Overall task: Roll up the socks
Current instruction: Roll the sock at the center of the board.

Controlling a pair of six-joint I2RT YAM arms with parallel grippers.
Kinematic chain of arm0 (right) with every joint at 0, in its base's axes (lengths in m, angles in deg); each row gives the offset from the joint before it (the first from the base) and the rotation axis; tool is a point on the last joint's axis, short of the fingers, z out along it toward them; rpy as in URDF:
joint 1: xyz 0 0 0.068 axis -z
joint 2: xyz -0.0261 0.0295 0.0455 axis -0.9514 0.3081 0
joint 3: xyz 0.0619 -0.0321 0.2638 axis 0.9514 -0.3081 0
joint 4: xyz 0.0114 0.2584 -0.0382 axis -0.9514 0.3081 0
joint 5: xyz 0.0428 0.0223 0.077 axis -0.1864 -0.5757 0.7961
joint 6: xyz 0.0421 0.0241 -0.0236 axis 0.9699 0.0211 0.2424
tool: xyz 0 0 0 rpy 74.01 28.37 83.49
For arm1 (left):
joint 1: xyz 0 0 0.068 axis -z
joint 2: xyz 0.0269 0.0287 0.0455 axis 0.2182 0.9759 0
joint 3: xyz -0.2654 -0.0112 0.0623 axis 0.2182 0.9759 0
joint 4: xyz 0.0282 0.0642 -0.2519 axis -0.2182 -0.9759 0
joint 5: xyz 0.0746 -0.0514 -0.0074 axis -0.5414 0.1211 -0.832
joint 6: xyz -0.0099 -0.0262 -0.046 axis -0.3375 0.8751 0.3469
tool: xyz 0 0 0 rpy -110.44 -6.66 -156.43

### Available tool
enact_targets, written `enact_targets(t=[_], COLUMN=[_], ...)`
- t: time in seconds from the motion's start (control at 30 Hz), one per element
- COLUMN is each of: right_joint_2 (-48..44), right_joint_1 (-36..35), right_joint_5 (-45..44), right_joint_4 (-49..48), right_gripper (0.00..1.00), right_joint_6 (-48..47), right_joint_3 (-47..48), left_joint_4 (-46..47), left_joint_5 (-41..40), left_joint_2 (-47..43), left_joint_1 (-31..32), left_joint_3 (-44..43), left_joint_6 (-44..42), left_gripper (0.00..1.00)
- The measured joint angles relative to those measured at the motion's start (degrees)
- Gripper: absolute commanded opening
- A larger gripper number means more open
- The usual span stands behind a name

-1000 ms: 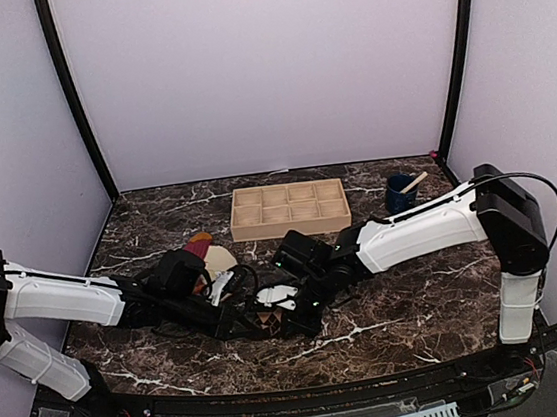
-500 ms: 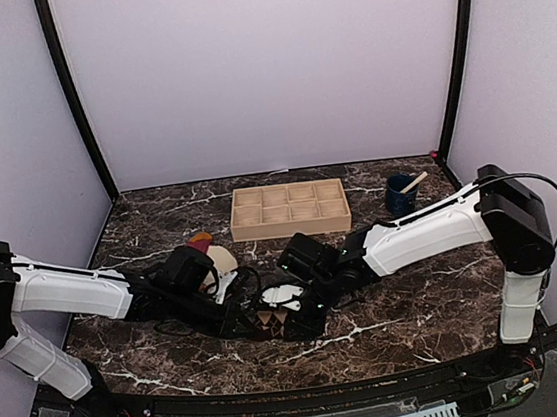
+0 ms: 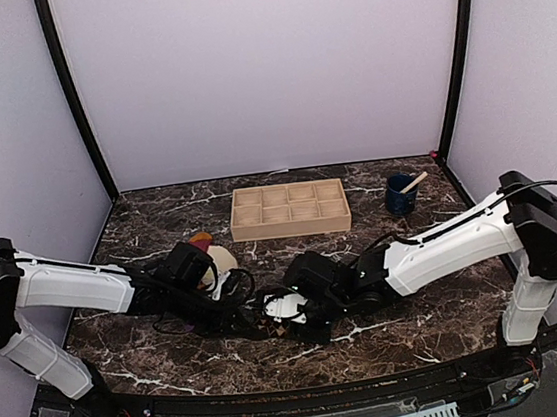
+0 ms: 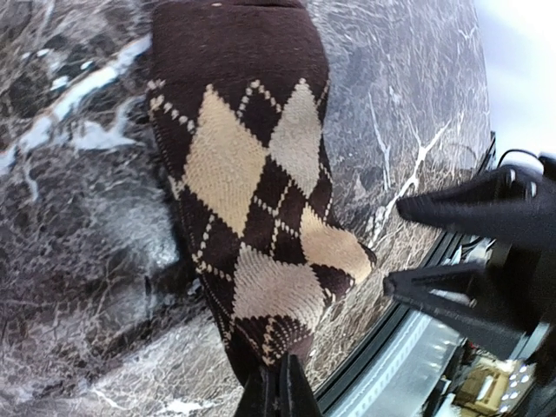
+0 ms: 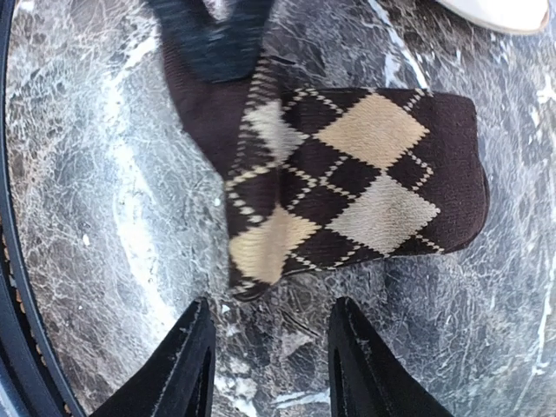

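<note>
Near desk [image 3: 420, 303] front edge, centre: both arms reach inward and meet low over the marble.

- Argyle sock [image 3: 269, 320] lies on the desk between the 2 pincers. Dark brown, tan diamonds. Mostly flat; in the right wrist view 1 end is folded back over the body, and a plain dark part shows beyond the fold.
- Left pincer [image 4: 278, 382]: fingers pressed together, clenched on the narrow end of the argyle sock [image 4: 252, 200]. From that pinch the rest of the sock stretches away across the marble.
- Right pincer [image 5: 272, 304]: released, fingers spread apart, nothing between them. Tips hang just short of the folded end of the argyle sock [image 5: 347, 191], pointing at it, not touching as far as I can tell. In the left wrist view the same 2 dark fingers show at the right, parted, just beside the sock.
- Magenta sock [image 3: 199, 243]: on the desk behind the left arm, partly hidden by it, at the plate [image 3: 224, 258]. Only a magenta and orange patch shows. Whether it rests on the plate or beside it, cannot tell.
- Tray [image 3: 291, 229]: wooden, with compartments, toward the back of the desk, well apart from both socks.
- Cup [image 3: 399, 196]: dark blue, right of the tray, a pale stick leaning out of it.
</note>
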Motion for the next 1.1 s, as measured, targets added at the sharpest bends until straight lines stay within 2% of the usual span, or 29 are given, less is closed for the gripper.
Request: enact_targets(t=[0.33, 0.83, 1.1], right_joint_2=[0.0, 1.9, 3.6], right_joint_1=[-3.8, -4.9, -5.0], right_joint_5=[-6.6, -8.0, -7.8], right_joint_4=[-4.7, -8.0, -8.3], right_gripper=[0.42, 0.38, 0.25], right_joint_6=[-4.3, -7.7, -8.5], right_joint_3=[-1.5, -1.4, -1.0], left_joint_4=[0.6, 4.4, 6.1], left_joint_5=[4.5, 10.3, 11.8], left_joint_2=[0.5, 2.3, 2.4], left_joint_1=[-2.6, -4.4, -5.0], left_joint_3=[0.5, 2.3, 3.3], left_joint_6=[4.9, 7.6, 8.3], left_gripper=[0.0, 0.0, 0.0])
